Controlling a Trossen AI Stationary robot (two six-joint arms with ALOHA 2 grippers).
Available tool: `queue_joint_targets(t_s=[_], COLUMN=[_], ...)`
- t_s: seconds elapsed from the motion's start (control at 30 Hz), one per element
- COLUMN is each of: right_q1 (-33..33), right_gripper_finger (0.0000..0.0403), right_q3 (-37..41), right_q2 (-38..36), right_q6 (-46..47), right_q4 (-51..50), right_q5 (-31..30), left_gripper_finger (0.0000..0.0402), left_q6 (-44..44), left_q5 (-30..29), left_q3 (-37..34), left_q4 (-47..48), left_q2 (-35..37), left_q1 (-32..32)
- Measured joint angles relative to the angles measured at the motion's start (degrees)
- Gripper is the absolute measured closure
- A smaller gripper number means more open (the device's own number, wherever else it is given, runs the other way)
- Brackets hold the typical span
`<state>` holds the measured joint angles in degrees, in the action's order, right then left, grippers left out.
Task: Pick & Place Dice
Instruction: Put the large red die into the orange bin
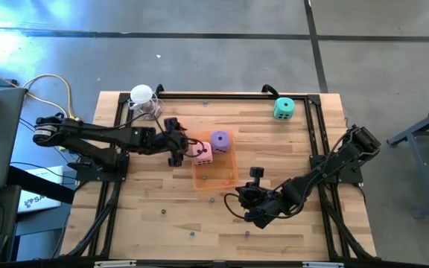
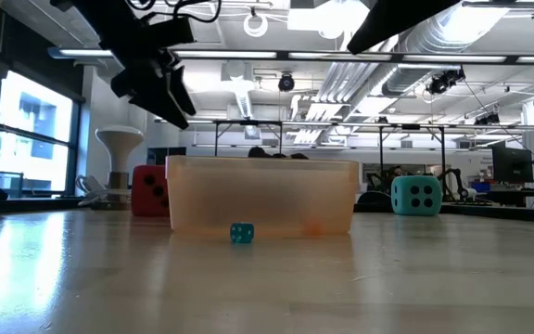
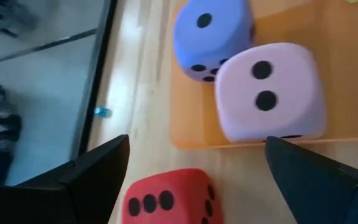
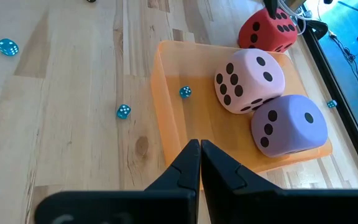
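Red soft foam die (image 3: 166, 198) sits on the wood just beside the translucent orange tray (image 3: 188, 134); we hold our left gripper (image 3: 197, 168) spread wide directly above it, nearer than the pressed-shut right gripper (image 4: 200, 163).

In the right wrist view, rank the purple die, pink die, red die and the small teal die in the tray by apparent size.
1. Purple die and pink die: alike.
2. Red die: farther off and partly cut off, so unsure.
3. Small teal die: clearly smallest.
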<state>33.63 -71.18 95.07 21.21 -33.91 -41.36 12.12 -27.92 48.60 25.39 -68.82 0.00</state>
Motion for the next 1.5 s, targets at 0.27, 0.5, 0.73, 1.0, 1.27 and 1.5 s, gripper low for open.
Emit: queue_joint_targets(t_s=[0.27, 0.5, 0.73, 1.0, 1.27, 1.5], right_q1=[0.0, 0.0, -0.3, -0.3, -0.3, -0.3], right_gripper_finger=[0.0399, 0.0399, 0.0399, 0.0399, 0.0399, 0.0399], right_q3=[0.0, 0.0, 0.0, 0.0, 0.0, 0.0], right_q2=[0.0, 0.0, 0.0, 0.0, 0.0, 0.0], right_q6=[0.0, 1.7, 1.1, 1.1, 1.1, 1.1], right_q4=[0.0, 0.5, 5.8, 14.7, 21.6, 23.9], right_q5=[0.0, 0.2, 1.5, 8.1, 16.6, 21.3], left_gripper_finger=[0.0037, 0.0037, 0.0037, 0.0037, 0.0037, 0.0037], left_q6=[-0.2, -5.7, -13.3, -12.8, -14.0, -13.5], left_q5=[-0.9, -0.5, -0.4, -0.3, -0.8, -0.7], left_q3=[0.0, 0.0, 0.0, 0.0, 0.0, -0.1], left_q4=[0.1, -0.3, -1.4, -12.7, -14.2, -16.6], left_q2=[-0.2, -0.3, -0.3, -0.3, -1.5, -5.7], left_q1=[-0.2, -0.1, -1.5, -5.6, -5.7, -3.3])
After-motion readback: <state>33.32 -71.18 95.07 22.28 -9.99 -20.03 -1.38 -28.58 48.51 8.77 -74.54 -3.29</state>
